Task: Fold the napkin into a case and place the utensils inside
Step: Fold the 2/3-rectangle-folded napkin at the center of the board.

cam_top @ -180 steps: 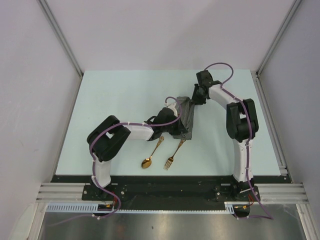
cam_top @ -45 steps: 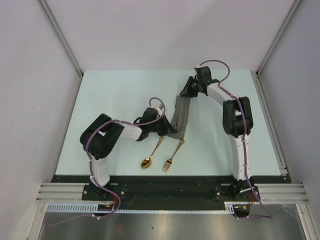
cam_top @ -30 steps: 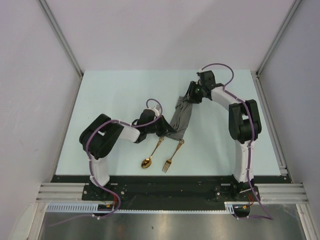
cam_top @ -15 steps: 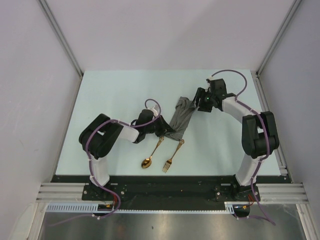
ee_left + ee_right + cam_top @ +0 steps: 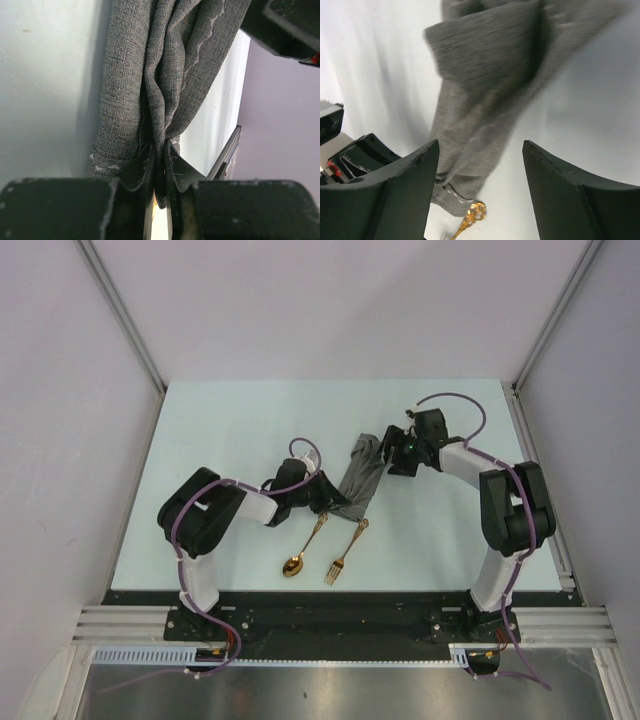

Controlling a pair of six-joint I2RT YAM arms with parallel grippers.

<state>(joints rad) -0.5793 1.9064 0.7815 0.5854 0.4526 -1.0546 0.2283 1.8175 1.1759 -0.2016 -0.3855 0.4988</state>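
The napkin (image 5: 360, 476) lies near the middle of the pale tabletop (image 5: 220, 430) as a narrow, bunched dark grey strip. It runs diagonally from its far end on the right to its near end on the left. The left pincer (image 5: 159, 172) is clamped on the near end: the left wrist view shows its fingers (image 5: 142, 170) pressed together with gathered folds of cloth between them. The cloth runs away from the grip in several lengthwise creases. The right pincer (image 5: 393, 452) stands just beside the far end of the napkin with its fingers (image 5: 410, 190) wide apart and nothing between them; the cloth ahead of it is blurred in the right wrist view. The spoon (image 5: 303, 546) and the fork (image 5: 347, 547) lie side by side on the tabletop in front of the napkin, outside it, handles pointing towards the cloth and heads towards the arm bases. The spoon is on the left and the fork on the right, apart from each other. Both handle ends sit close to the napkin's near end; contact cannot be told.
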